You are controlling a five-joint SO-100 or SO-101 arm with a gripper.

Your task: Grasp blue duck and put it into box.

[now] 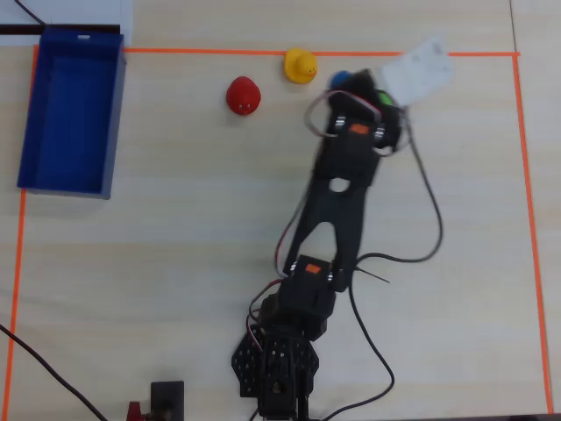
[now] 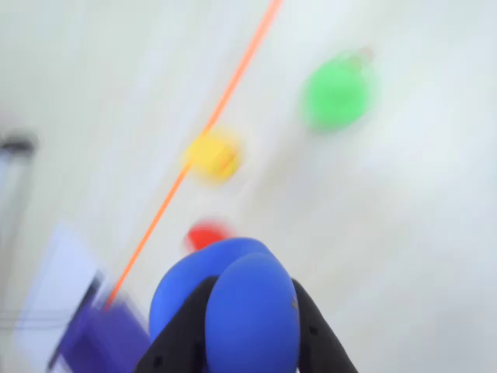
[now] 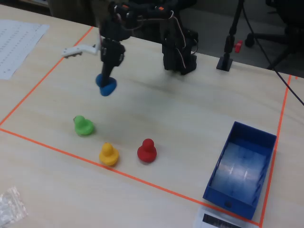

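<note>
1. Here, the black two-finger gripper (image 3: pixel 107 84) clamps the small rounded blue toy duck (image 3: pixel 106 86), lifted clear above the pale wooden tabletop (image 3: pixel 180 114).
2. Orange tape lines (image 3: pixel 57 149) border the tabletop.
3. The deep-blue rectangular open box (image 3: pixel 242 171) sits well apart from the gripper.

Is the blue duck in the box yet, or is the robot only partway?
Partway. The grab looks done: the gripper is shut on the blue duck, which looks lifted off the table in the fixed view. The box is empty and far across the table. Left: carry the duck over and drop it in.
</note>
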